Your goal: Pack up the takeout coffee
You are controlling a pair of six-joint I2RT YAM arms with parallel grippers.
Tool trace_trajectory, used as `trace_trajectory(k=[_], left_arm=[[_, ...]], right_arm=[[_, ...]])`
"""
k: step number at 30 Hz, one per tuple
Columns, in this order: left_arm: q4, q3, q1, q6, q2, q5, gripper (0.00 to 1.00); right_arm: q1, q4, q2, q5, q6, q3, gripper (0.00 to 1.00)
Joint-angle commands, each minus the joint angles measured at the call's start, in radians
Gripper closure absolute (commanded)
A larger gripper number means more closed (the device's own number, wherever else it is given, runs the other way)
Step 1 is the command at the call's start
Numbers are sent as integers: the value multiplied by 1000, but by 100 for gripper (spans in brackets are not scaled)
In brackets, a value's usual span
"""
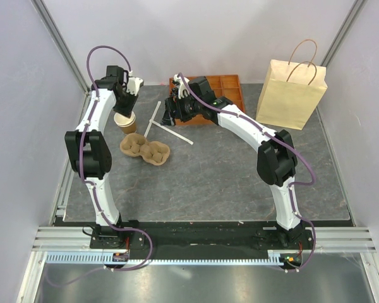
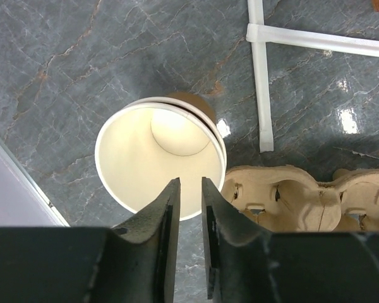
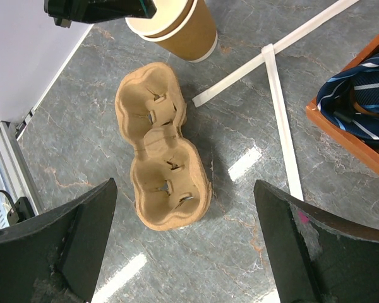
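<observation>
We are observing the right gripper over the grey table with its jaws standing spread wide; they are holding nothing and touching nothing. The right arm is reaching forward and to the left, its wrist lying beside the orange tray and pointing down at the pulp cup carrier.

The left gripper is hanging directly above the open brown paper cup; its jaws are standing parted by a narrow gap over the near rim, and we cannot tell whether they are touching it. The left arm is extending along the table's left edge, wrist bent downward.

The cup is standing upright just beside the carrier; we cannot tell where the lidded takeout coffee is.
</observation>
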Motion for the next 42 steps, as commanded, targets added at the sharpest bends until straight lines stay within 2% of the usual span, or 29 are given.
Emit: trace_trajectory(k=[1, 13, 18, 25, 42], left_arm=[[4, -5, 5, 18, -20, 51, 69], [-6, -51, 2, 31, -14, 75, 69], [-4, -47, 3, 32, -5, 62, 76], [-6, -31, 3, 23, -18, 68, 72], [-12, 5, 3, 17, -37, 90, 72]], right_arm=[[-3, 39, -30, -16, 8, 5, 2], [-4, 63, -10, -4, 20, 17, 2], [-3, 88, 7, -9, 55, 34, 2], [-3, 91, 20, -18, 57, 43, 2], [-3, 101, 34, -30, 69, 45, 2]])
